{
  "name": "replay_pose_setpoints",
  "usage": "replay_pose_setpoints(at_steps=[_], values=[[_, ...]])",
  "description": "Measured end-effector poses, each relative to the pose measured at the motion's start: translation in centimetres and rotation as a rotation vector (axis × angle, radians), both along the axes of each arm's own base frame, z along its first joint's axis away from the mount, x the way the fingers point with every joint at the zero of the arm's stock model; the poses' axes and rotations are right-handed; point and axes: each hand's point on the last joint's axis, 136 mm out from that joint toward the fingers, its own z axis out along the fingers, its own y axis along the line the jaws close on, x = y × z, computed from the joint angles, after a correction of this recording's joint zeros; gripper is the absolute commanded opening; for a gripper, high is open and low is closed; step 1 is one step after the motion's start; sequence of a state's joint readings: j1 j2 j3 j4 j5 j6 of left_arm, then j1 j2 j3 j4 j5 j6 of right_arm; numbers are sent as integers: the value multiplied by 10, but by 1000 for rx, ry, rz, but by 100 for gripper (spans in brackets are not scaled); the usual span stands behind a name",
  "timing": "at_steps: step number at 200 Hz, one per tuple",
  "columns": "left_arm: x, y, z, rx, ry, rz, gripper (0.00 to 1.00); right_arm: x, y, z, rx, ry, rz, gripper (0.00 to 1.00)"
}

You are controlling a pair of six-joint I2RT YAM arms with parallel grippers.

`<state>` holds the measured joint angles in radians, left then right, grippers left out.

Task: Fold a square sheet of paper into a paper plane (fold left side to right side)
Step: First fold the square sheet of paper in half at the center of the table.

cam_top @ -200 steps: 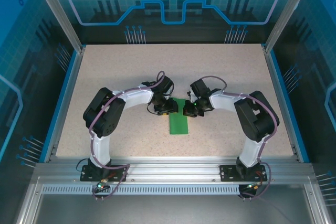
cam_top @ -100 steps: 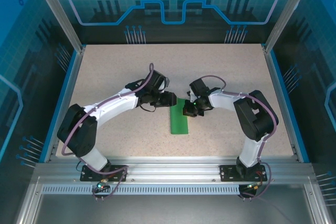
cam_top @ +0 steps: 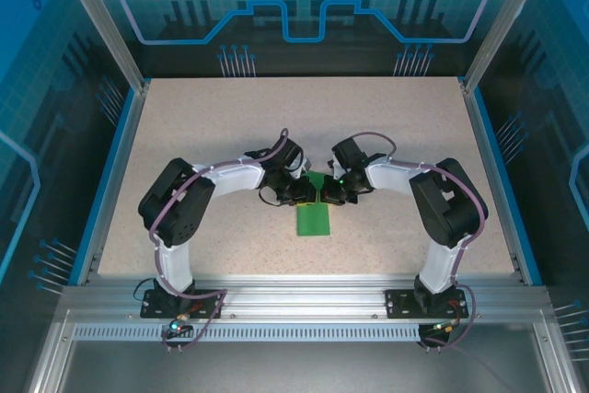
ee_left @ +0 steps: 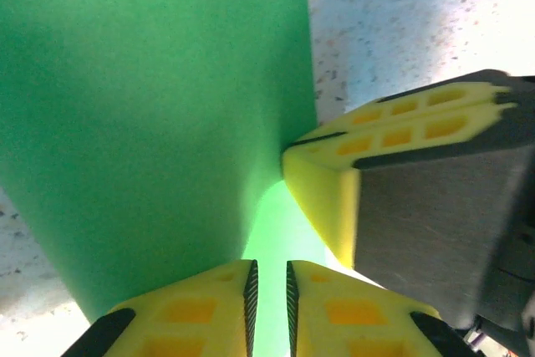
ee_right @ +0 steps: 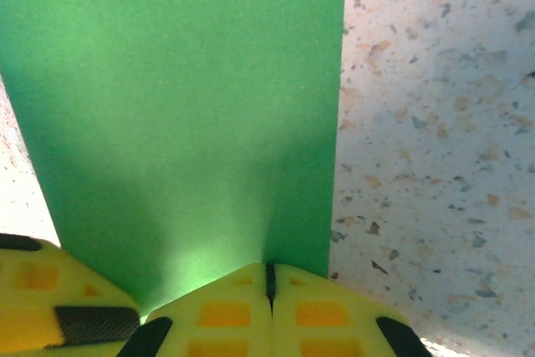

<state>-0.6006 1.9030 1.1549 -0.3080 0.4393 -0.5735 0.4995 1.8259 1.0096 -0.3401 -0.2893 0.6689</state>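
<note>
- Speckled beige tabletop [cam_top: 184, 135] inside a blue-panelled enclosure. The square sheet of paper [cam_top: 314, 221] lies at centre as a narrow green strip, long axis running 12 to 6 o'clock in the top view.
- Both grippers sit side by side near the middle of the strip's length: left gripper [cam_top: 299, 193] on its 9 o'clock edge, right gripper [cam_top: 329, 194] on its 3 o'clock edge.
- Right gripper's fingers are pressed together, pressing down on the paper just inside its edge.
- Left gripper's fingers [ee_left: 209, 307] are nearly together with a thin slit between; whether they pinch paper cannot be told.
- Judgement: the 9 o'clock edge has already been folded over to 3 o'clock, and the left arm is placed to press the fold.
</note>
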Motion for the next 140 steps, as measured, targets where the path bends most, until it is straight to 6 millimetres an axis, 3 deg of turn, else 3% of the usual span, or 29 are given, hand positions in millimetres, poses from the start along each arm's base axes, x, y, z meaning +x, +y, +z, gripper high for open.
replay_pose_setpoints(at_steps=[62,140], values=[[-2,9,-18,61,26,16,15,0,0,0,-6,11,0,0],[0,17,-25,48,24,35,15,-1,-1,-1,-28,20,11,0]])
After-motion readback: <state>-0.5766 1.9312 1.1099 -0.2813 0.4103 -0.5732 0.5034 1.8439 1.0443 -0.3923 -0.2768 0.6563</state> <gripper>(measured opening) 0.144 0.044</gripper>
